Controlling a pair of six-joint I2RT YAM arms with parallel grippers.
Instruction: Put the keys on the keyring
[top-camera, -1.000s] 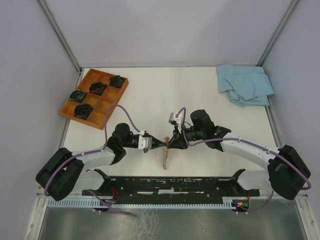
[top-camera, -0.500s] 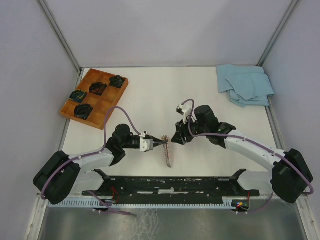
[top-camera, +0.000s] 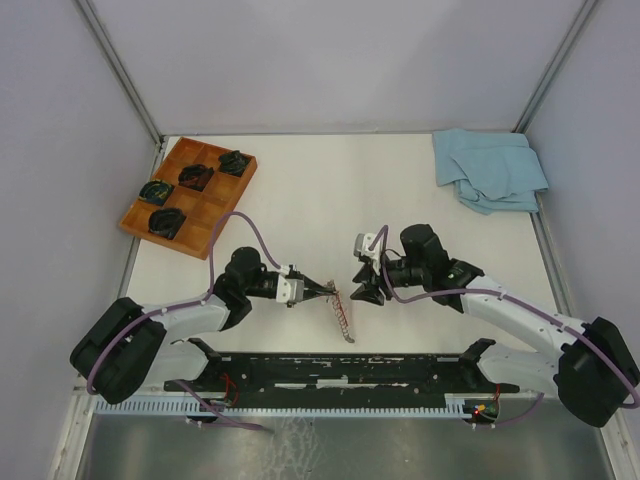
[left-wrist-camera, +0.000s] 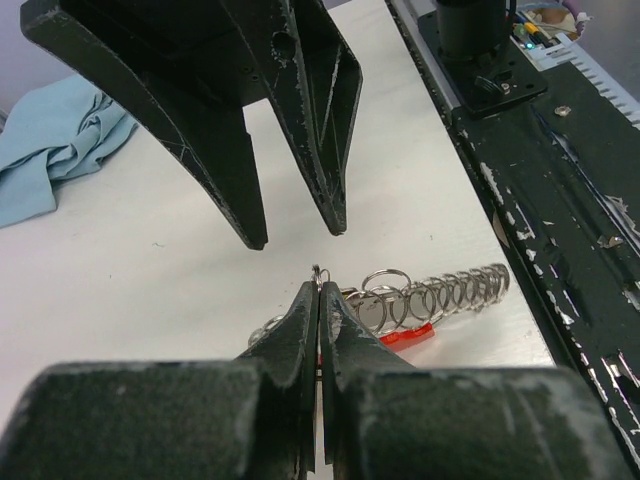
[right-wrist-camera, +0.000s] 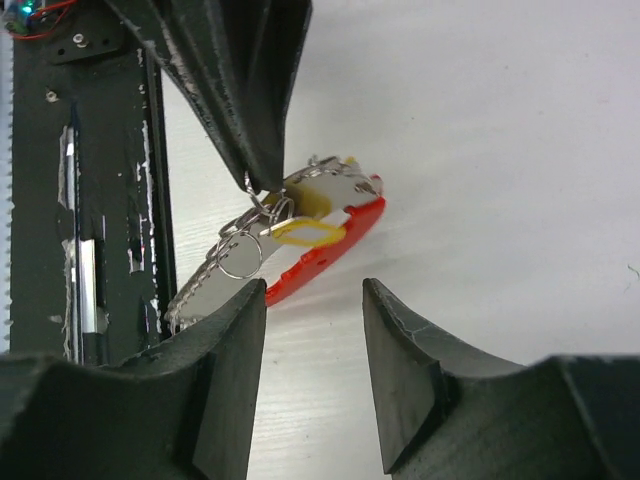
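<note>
Here, left claw (left-wrist-camera: 320, 287) tight on thin wire keyring (left-wrist-camera: 316, 270), right claw (right-wrist-camera: 312, 290) agape near glossy red strap (right-wrist-camera: 335, 248).

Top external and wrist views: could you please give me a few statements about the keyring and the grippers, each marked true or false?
1. The left gripper has its jaws shut on the keyring. True.
2. The right gripper holds the red strap. False: its jaws are open, short of the strap.
3. The cloth lies under the keyring. False: it lies far off, in the far right corner.
4. A yellow-headed key lies by the strap. True.
</note>
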